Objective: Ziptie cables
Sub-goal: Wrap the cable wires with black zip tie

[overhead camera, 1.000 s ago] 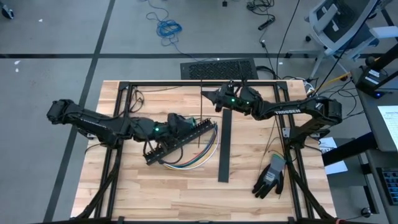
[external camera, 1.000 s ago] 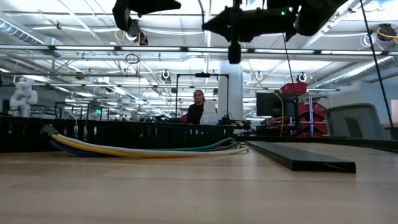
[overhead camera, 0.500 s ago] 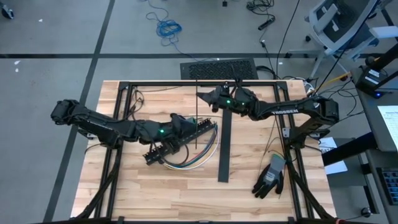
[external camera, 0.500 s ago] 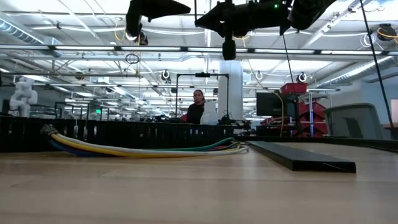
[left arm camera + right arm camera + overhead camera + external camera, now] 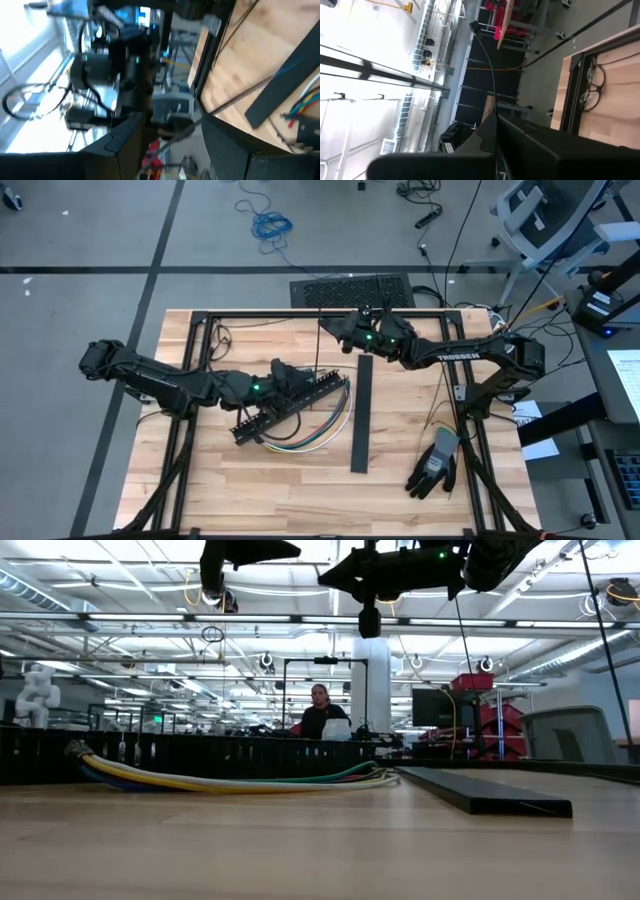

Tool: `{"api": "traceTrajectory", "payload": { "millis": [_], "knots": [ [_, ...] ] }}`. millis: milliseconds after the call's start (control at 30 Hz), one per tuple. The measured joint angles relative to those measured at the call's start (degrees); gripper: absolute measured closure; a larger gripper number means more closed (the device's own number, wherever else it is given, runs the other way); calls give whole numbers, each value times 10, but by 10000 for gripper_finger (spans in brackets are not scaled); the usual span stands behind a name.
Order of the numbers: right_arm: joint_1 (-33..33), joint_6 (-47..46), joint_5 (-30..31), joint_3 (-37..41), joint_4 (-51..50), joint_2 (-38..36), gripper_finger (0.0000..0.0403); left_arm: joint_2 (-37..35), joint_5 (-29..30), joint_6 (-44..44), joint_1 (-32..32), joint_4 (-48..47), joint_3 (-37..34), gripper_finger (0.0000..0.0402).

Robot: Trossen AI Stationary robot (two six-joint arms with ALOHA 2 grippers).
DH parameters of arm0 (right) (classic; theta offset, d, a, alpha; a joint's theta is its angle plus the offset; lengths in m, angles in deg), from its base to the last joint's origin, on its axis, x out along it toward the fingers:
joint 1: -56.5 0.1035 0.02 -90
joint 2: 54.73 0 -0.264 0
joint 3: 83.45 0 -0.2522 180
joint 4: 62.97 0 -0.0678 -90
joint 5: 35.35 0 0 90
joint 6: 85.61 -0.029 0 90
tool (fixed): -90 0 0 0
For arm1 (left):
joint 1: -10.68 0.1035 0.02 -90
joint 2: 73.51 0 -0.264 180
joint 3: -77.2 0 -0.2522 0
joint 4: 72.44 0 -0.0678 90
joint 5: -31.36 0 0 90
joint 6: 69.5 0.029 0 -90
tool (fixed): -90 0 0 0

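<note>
The cables [image 5: 322, 423], a loose bundle of white, yellow and green wires [image 5: 230, 780], lie on the wood beside the black slotted duct [image 5: 280, 408]. My left gripper [image 5: 308, 382] hovers open above the duct's right end. My right gripper [image 5: 342, 332] is high over the table's far middle, shut on a thin black zip tie [image 5: 318, 345]. In the left wrist view the tie [image 5: 240, 95] runs between my open left fingers [image 5: 170, 135]; I cannot tell whether it touches them. My right gripper [image 5: 492, 125] pinches the zip tie between its two shut fingers. The tie's free length [image 5: 489, 70] runs on ahead of the fingertips in a slight curve to its small head [image 5: 474, 25]. The tie is lifted clear of the table.
A flat black duct cover [image 5: 360, 415] lies right of the cables, low and long in the low view [image 5: 480, 795]. A grey-and-black glove [image 5: 435, 465] lies near the right front. A black metal frame [image 5: 300, 313] borders the table. A person [image 5: 320, 710] stands in the room beyond.
Both grippers have stayed almost in place high above the table, the right one carrying the zip tie. Neither has opened or shut. The cables and duct lie as before.
</note>
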Motion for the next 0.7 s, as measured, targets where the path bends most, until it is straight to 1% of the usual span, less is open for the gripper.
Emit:
{"api": "traceTrajectory", "payload": {
  "millis": [133, 333, 467, 600, 700],
  "knots": [
    [3, -8, 4, 0, 1, 0, 403, 2, -52, 0, 9, -3, 0, 201],
    [4, -9, 2, 0, 16, 0, 403, 5, -75, 0, 20, -1, 0, 201],
    [7, -9, 3, 0, 17, 0, 403, 5, -121, -2, 21, 1, 0, 201],
    [7, -7, 3, 0, 16, 0, 403, 5, -149, -63, 21, 3, 0, 206],
    [7, -2, 4, 0, 16, 0, 403, 5, -156, -109, 21, 5, 0, 226]
  ]
}}
